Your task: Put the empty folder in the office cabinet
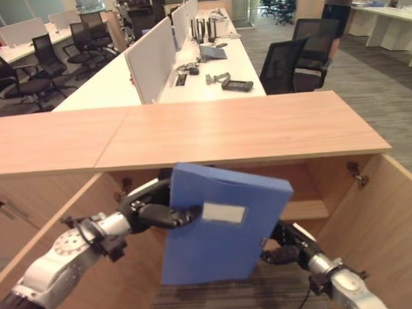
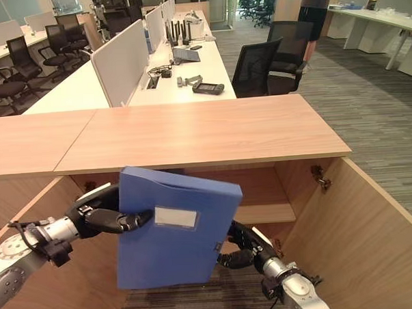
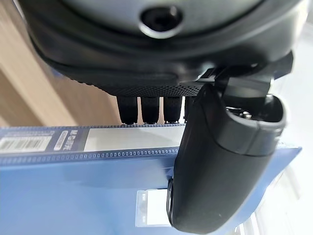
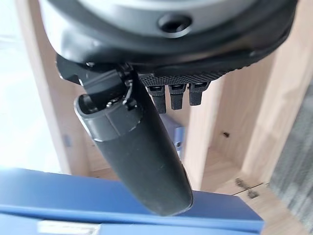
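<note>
Folder, blue, is held upright and slightly tilted in front of the open cabinet, below its wooden top, by the left robot hand. The left robot hand reaches in from the lower left with the arm stretched forward; its thumb lies across the folder's front face by the white label and its fingers go behind the spine, pinching it. The right robot hand comes up from the lower right, open by the folder's lower right edge, not gripping it.
</note>
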You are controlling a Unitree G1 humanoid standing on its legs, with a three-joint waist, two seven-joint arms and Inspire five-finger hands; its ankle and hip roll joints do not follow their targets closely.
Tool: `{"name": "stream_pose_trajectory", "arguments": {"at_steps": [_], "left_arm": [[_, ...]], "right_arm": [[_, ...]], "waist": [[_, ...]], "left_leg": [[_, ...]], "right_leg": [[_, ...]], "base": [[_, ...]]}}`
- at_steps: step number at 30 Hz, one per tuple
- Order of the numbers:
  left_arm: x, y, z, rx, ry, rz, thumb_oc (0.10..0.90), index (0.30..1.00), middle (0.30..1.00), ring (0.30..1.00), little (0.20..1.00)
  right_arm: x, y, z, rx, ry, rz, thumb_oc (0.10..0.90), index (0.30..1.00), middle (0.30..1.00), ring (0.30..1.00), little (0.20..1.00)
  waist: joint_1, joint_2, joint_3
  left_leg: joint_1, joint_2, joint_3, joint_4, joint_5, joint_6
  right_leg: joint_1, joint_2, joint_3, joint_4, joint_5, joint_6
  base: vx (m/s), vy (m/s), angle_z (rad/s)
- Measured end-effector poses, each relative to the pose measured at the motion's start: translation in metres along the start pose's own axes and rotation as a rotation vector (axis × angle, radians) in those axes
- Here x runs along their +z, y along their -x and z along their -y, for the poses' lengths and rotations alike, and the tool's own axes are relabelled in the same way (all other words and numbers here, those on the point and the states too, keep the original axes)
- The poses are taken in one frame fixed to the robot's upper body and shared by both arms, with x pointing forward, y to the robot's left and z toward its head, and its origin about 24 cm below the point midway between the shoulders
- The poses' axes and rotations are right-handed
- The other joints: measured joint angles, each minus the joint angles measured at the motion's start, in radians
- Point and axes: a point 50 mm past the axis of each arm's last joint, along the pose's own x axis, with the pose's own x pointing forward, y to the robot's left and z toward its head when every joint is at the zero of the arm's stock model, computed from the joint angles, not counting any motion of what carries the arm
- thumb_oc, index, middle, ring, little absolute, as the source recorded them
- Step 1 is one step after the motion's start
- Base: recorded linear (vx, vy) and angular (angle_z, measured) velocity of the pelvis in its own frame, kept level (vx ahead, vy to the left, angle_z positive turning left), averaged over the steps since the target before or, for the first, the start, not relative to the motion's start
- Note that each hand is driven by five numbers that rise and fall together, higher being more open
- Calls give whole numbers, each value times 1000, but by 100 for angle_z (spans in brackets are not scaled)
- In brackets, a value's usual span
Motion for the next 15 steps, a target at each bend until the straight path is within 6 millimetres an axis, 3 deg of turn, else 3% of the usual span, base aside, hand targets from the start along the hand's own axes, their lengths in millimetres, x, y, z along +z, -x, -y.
{"name": "stream_pose_trajectory", "arguments": {"at_steps": [15], "left_arm": [[28,15,-22,163,-108,134,400,300,300,300,300]], "right_arm": [[-4,5,2,34,-51,-33,800,900,900,900,900]], "waist": [[-2,5,3]], "left_leg": [[0,2,-1,0,-5,0]], "right_leg": [[-1,1,-1,0,-6,3]], "base": [[1,0,-1]]}}
